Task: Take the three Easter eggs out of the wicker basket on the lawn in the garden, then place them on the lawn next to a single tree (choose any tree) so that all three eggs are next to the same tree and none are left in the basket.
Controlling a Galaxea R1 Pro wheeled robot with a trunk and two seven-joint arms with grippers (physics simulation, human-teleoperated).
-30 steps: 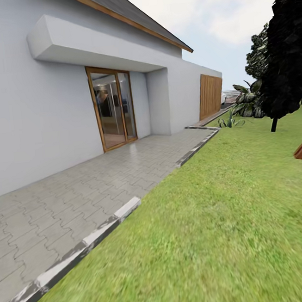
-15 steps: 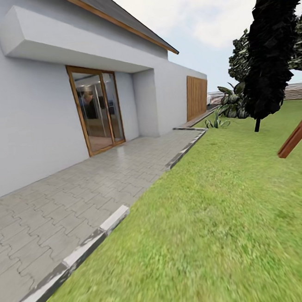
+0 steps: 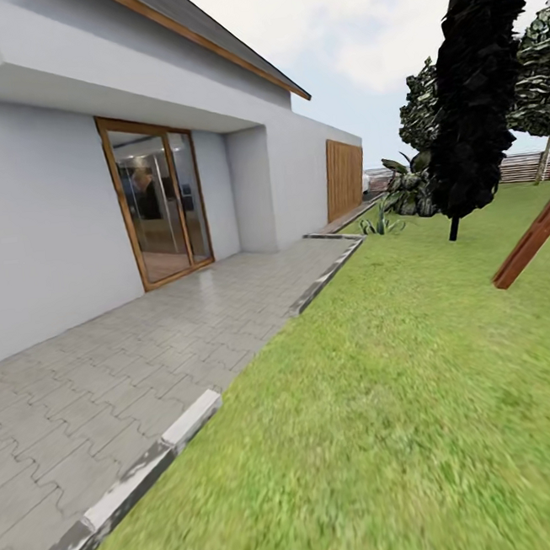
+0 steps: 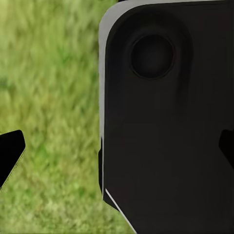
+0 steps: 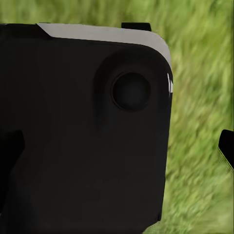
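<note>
**2 grippers over grass, no load between the fingers**

Head view takes in the lawn, wide and green, running off to the right of a grey patio with a pale kerb along its edge. A white house stands behind the patio, with a wood-framed glass door and a slatted wooden panel further along. A dark conifer rises from the far lawn, leafy plants at its foot, and a sloping brown beam cuts in at the right edge.

Left wrist view: a dark rounded body blocks much of the picture, grass beyond, and the left gripper shows 2 black fingertips at opposite edges, spread wide, gripping nothing.

Right wrist view: the same dark casing, grass beside it, the right gripper spread just as wide, fingertips far apart, nothing held.
</note>
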